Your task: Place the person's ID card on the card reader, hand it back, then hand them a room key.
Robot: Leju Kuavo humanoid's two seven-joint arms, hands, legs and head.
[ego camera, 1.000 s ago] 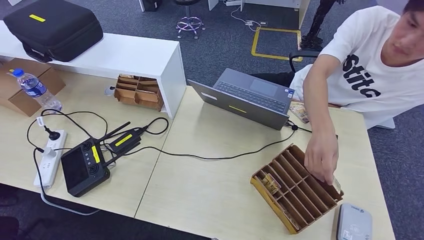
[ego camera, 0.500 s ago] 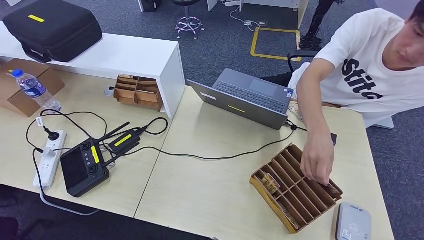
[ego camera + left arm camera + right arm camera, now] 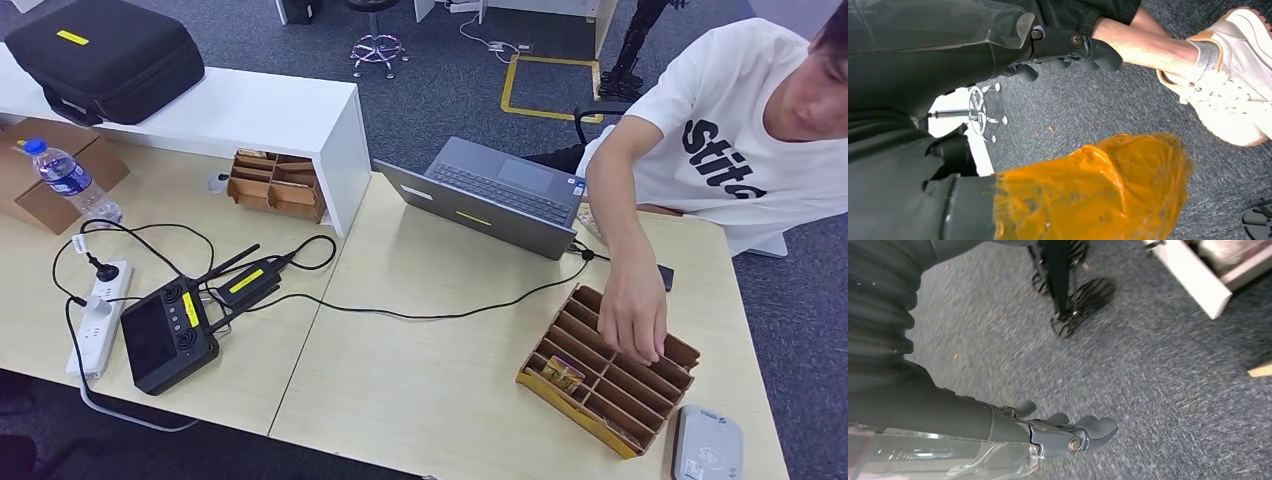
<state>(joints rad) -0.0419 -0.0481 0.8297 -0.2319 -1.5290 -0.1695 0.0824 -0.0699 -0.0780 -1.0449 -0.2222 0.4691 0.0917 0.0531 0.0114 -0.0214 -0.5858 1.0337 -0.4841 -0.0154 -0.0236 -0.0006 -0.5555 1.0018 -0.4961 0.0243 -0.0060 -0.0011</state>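
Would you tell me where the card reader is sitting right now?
In the head view, the grey card reader lies at the table's near right corner, just right of the slotted cardboard organizer where the person's hand is reaching.

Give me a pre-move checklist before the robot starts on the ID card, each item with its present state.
1. Card reader free on top: ok.
2. ID card located: cannot tell.
3. Divided cardboard tray free of the person's hand: not ok, the hand is in it.
4. Left hand holds nothing: ok, hanging over carpet.
5. Right hand holds nothing: ok, hanging over carpet.
6. Room key identified in the tray: cannot tell.
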